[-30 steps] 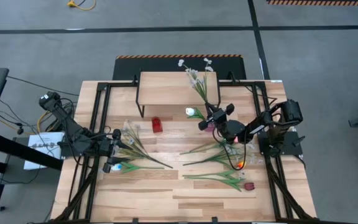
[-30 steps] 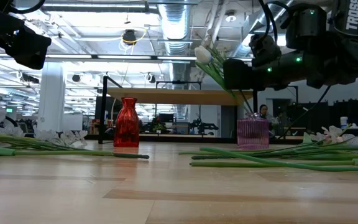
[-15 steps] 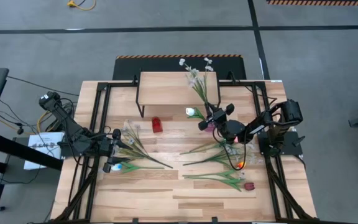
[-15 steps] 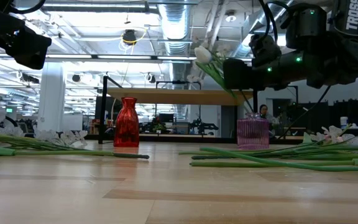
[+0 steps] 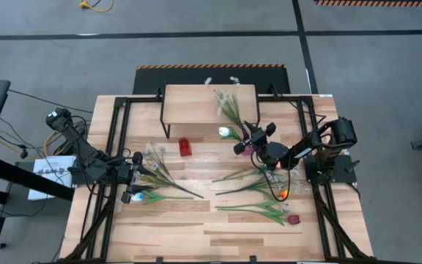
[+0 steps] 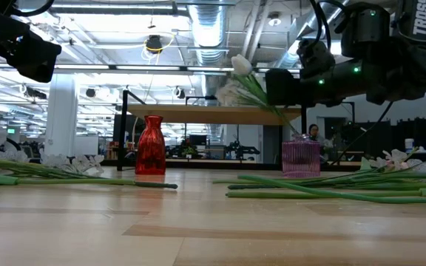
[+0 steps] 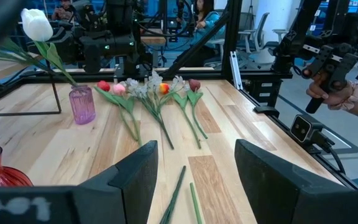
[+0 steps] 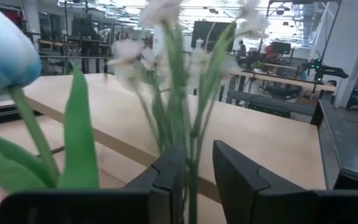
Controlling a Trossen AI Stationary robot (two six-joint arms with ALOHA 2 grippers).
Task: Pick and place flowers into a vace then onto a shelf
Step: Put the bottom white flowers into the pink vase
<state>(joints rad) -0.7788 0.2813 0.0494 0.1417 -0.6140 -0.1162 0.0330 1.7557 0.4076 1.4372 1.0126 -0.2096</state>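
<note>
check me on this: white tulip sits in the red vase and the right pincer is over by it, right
Not quite: the white tulip sits in the pink vase, not the red vase, which stands without flowers; the left wrist view shows it. The right pincer is indeed by that pink vase.

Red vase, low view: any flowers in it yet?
No. The red vase stands with nothing in it; the upright stems rise from the pink vase instead.

In the low view, white capital letters "TROSS" (image 6: pixel 422 18) stand on the dark housing of the arm (image 6: pixel 390 52) at the upper right corner; the word is cut by the picture's edge. A white sheet (image 5: pixel 50 176) beside the table carries print too small to read
</note>
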